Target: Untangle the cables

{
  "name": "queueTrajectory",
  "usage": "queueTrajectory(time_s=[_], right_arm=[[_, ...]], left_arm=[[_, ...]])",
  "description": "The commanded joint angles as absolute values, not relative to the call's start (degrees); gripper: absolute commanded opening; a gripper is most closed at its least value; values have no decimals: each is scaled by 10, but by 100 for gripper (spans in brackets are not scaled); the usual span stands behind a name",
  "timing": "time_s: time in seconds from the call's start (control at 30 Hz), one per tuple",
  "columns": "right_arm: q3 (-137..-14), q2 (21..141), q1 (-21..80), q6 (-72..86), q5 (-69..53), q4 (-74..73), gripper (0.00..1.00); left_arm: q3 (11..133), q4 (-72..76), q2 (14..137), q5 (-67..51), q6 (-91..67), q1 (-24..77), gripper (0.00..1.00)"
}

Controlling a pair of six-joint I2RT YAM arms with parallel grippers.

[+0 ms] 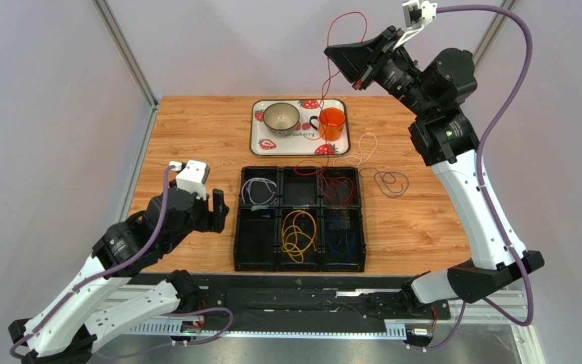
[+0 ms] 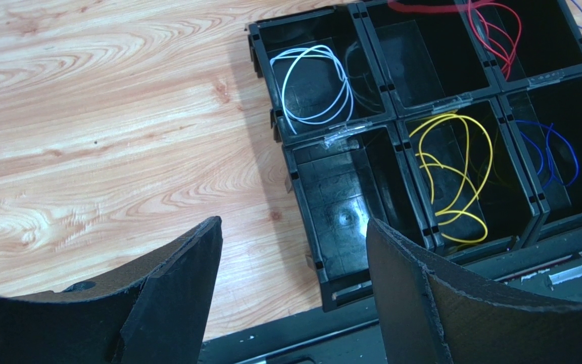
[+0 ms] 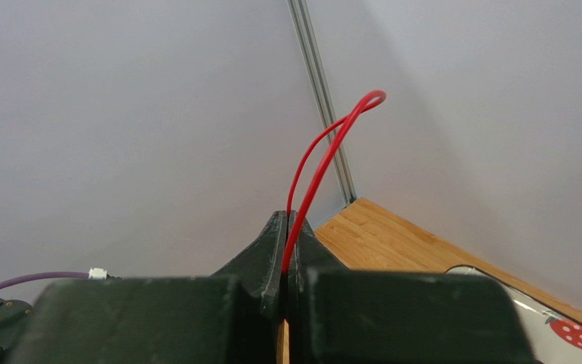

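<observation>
My right gripper (image 1: pixel 331 53) is raised high over the table's far edge and is shut on a red cable (image 1: pixel 345 14). In the right wrist view the red cable (image 3: pixel 324 155) loops up out of the closed right gripper (image 3: pixel 287 221). A strand hangs down toward the black organiser (image 1: pixel 299 262), whose far right cell holds red cable (image 1: pixel 338 189). Other cells hold a white cable (image 1: pixel 260 189), a yellow cable (image 1: pixel 299 235) and a blue cable (image 1: pixel 343 236). My left gripper (image 1: pixel 218 211) is open and empty, left of the organiser. The left wrist view shows the left gripper (image 2: pixel 294 262) and the white (image 2: pixel 313 83), yellow (image 2: pixel 453 171), blue (image 2: pixel 556 152) and red (image 2: pixel 495 34) cables.
A strawberry-print tray (image 1: pixel 260 144) at the back holds a bowl (image 1: pixel 280 117) and an orange cup (image 1: pixel 332 121). A white-grey cable (image 1: pixel 362 150) and a dark loop of cable (image 1: pixel 391 183) lie on the wood right of the organiser. Grey walls enclose the table.
</observation>
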State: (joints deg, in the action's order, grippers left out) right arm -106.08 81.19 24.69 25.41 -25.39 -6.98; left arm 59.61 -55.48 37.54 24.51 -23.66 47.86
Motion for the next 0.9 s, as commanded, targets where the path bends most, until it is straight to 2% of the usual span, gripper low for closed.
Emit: queueTrajectory(time_s=[0.0,0.57,0.87], right_arm=[[-1087,801,243,213,-236,-76,0],[-919,744,198,177,-198,-57,0],[-959,746,185,121,-141,-104,0]], left_arm=[[597,-548,373,251,-235,475,78],[598,-548,375,250,-236,475,78],[598,-548,378,252,-236,475,78]])
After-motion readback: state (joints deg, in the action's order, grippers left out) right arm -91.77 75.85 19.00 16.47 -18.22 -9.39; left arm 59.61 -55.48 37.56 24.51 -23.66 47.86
